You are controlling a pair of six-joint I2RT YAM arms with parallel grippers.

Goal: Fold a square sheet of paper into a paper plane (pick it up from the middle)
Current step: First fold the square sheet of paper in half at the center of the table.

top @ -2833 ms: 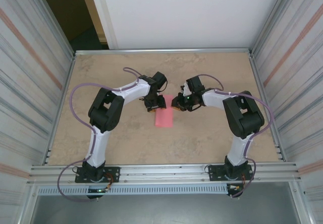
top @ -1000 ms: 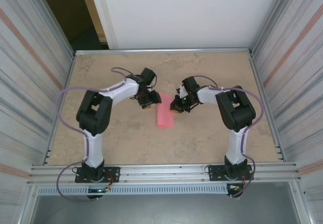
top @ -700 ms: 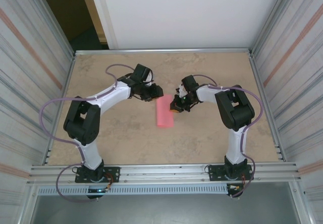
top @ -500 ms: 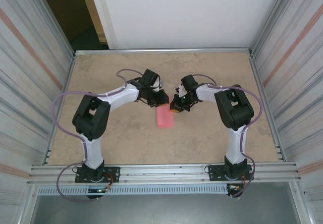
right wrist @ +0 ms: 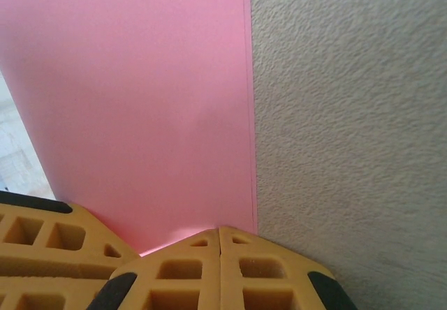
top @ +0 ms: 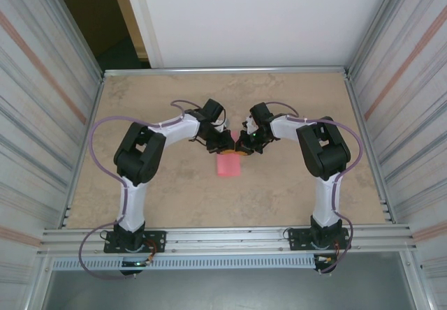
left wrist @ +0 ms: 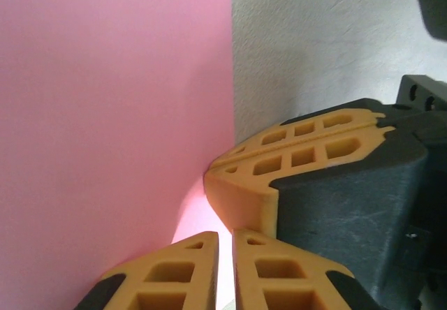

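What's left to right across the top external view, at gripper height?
left wall → left arm → left gripper → right gripper → right arm → right wall. The square sheet of paper is skipped: it overlaps both grippers.

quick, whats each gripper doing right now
left gripper: slightly open above the pink paper
right gripper: closed, tips at the paper's edge; whether it grips the paper cannot be told

pink paper (top: 228, 165), mottled beige table (top: 174, 198)
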